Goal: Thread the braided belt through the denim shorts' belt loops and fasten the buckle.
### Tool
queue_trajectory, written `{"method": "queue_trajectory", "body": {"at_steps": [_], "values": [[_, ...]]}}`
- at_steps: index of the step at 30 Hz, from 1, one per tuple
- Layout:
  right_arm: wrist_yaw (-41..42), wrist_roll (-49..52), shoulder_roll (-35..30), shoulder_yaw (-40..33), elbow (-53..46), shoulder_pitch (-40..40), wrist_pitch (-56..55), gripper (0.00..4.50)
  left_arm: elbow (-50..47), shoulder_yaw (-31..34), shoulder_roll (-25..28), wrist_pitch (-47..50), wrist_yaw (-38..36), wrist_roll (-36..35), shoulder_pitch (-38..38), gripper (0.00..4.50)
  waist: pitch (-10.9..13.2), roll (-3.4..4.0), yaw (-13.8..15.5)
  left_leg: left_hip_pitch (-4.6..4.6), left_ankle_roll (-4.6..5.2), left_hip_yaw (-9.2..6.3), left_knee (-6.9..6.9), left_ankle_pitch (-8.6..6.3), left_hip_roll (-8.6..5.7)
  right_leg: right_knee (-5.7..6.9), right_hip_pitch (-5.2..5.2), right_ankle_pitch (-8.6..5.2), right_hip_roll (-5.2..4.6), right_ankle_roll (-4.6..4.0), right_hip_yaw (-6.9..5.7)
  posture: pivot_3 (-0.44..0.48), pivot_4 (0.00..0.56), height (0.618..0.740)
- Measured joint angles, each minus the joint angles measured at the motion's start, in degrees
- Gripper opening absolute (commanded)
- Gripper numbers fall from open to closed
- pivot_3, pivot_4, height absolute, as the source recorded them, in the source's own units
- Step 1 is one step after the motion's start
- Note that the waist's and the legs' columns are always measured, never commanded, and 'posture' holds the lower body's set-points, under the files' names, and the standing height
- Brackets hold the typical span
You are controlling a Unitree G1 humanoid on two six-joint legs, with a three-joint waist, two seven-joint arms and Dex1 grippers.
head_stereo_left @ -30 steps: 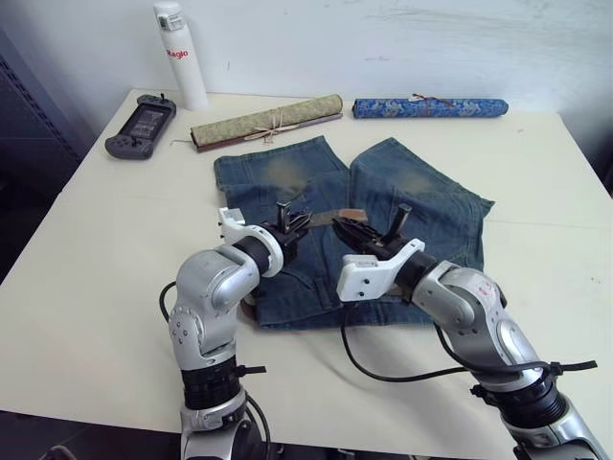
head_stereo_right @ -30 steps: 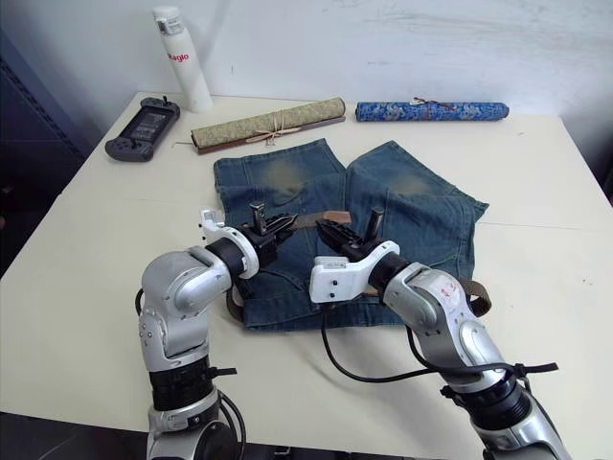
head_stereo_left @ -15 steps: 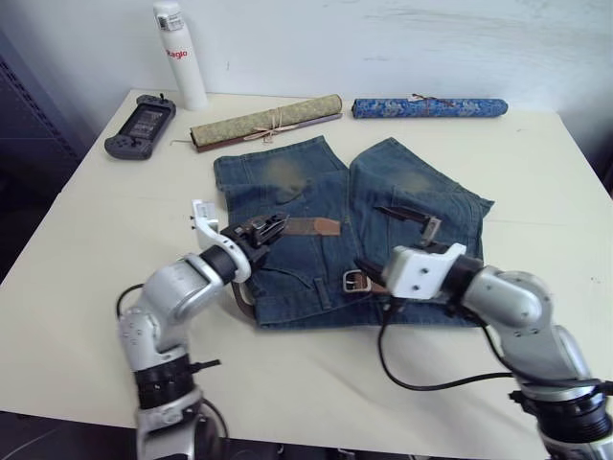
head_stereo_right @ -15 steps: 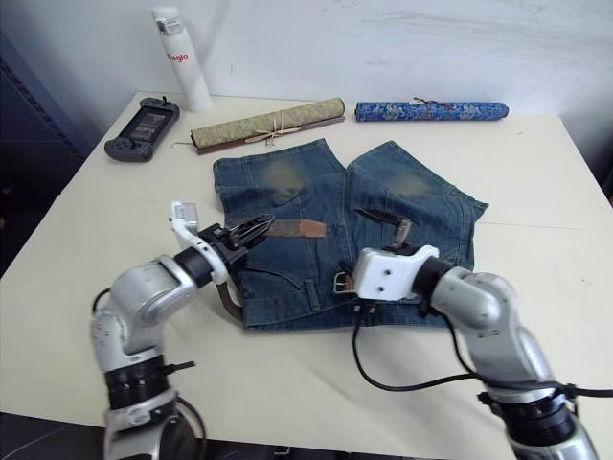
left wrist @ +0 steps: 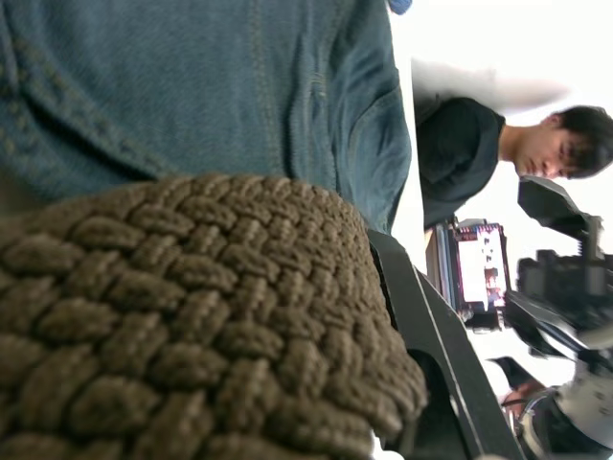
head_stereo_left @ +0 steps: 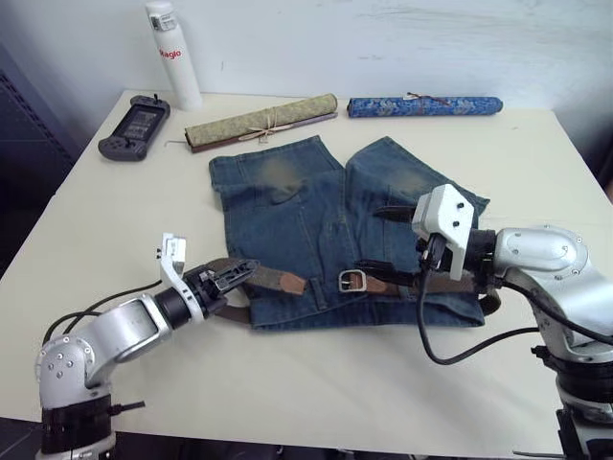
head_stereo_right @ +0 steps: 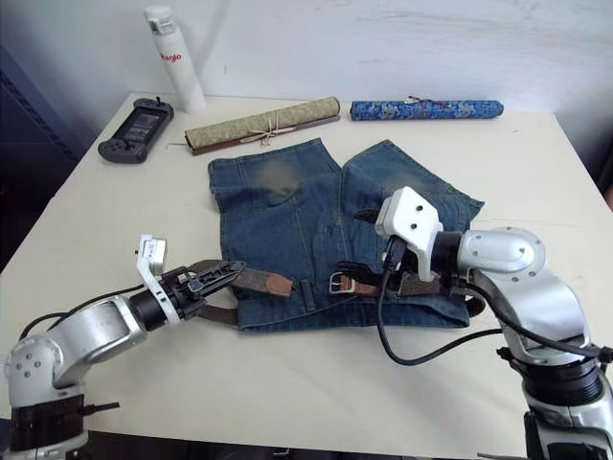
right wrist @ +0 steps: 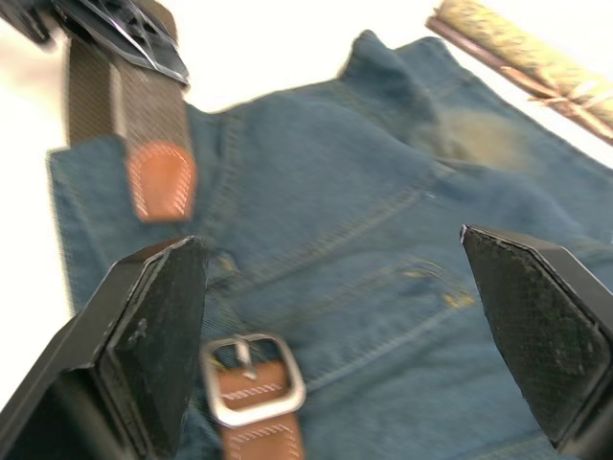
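It is looking like a robotics lab or test room rather than anyone's home. A plain cream table (head_stereo_left: 316, 383) is standing against a bare, scuffed white wall (head_stereo_left: 402, 43), and odd props are lying along its far edge: a handheld game console (head_stereo_left: 133, 127), a white bottle (head_stereo_left: 163, 56), two rolled scrolls (head_stereo_left: 261, 122). In the left wrist view a person (left wrist: 484, 153) is sitting beside equipment (left wrist: 560, 278) and a small lit screen (left wrist: 476, 273).

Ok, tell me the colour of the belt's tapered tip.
Reddish-brown leather tip on the dark brown braided belt, clearest in the right wrist view.
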Motion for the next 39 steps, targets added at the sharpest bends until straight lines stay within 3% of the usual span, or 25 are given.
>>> {"method": "queue_trajectory", "body": {"at_steps": [6, 15, 18, 26, 35, 39], "values": [[1.3, 7.7, -5.8, -0.5, -3.5, -0.3, 8.7, 4.48, -5.8, -5.6, -1.7, -7.4, 5.9, 0.0, 4.6, 0.00, 0.0, 0.00, -0.1, -0.01, 0.04, 0.02, 0.00, -0.03, 0.00, -0.01, 0.00, 0.01, -0.01, 0.02, 0.00, 0.000, 0.150, 0.686], [1.9, 13.6, -10.7, -2.8, -4.5, -0.8, 12.0, 4.48, -7.5, -9.0, 3.9, -11.7, 7.7, 0.0, 5.9, 0.00, 0.0, 0.01, -0.1, -0.01, 0.05, 0.03, -0.02, -0.04, 0.00, -0.03, 0.00, 0.01, -0.01, 0.02, 0.00, 0.000, 0.150, 0.686], [1.7, 13.8, -11.9, -2.8, -4.4, -1.7, 11.7, 4.48, -8.6, -9.8, 2.5, -15.2, 8.7, 1.2, 6.0, 0.00, 0.0, 0.01, -0.1, -0.02, 0.06, 0.03, -0.02, -0.06, 0.00, -0.08, 0.01, 0.02, -0.02, 0.03, 0.00, 0.000, 0.150, 0.686], [1.1, 13.8, -13.2, -2.7, -4.2, -2.5, 11.6, 4.48, -8.7, -16.2, 0.6, -17.0, 6.7, 9.3, 4.1, 0.00, 0.0, 0.01, 0.9, -0.03, 0.06, 0.07, -0.01, -0.06, 0.00, -0.10, 0.01, 0.03, -0.01, 0.05, -0.01, 0.000, 0.150, 0.686], [-0.4, 14.0, -14.7, -2.7, -4.2, -3.5, 12.6, 4.48, -8.7, -18.9, 0.6, -16.7, 0.2, 23.3, 2.0, 0.00, 0.0, 0.01, 1.3, -0.05, 0.04, 0.08, -0.02, -0.08, 0.00, -0.14, 0.00, 0.03, 0.00, 0.05, -0.01, 0.000, 0.150, 0.686], [-0.8, 14.0, -15.0, -2.5, -4.2, -4.3, 13.1, 4.48, -6.3, -19.7, -2.5, -16.2, -1.2, 25.5, 1.8, 0.00, 0.0, 0.02, 1.4, -0.06, 0.03, 0.08, -0.02, -0.08, 0.00, -0.15, 0.00, 0.03, 0.00, 0.06, -0.01, 0.000, 0.150, 0.686]]}}
